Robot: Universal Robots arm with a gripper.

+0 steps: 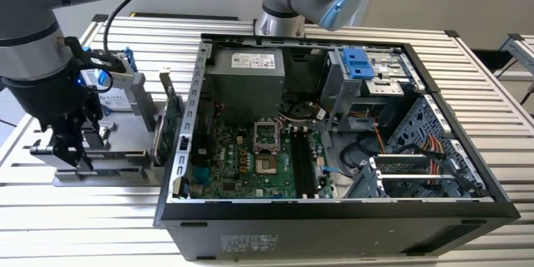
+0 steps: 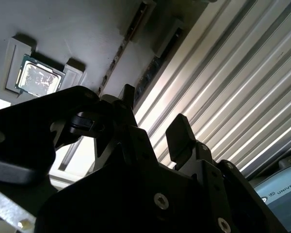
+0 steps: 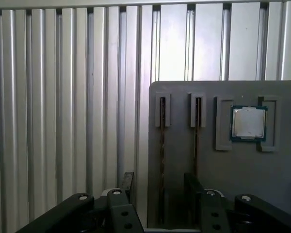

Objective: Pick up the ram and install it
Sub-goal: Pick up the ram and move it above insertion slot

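Ram: on edge in a slot of the grey tray, just beside a second stick; not yet lifted.
Fingers: spread wide, holding nothing; the ram runs in line between them, apparently untouched.
Gripper: low over the tray, which sits to the exterior view's left of the case.
Progress: no grasp made; pick-up and install both left.

Stretching across the exterior view as a ribbed silver worktop, with slats running side to side. Carrying an open computer case, lying on its side toward the exterior view's right. Carrying also a grey holder plate, sitting just beside the case on the exterior view's left.
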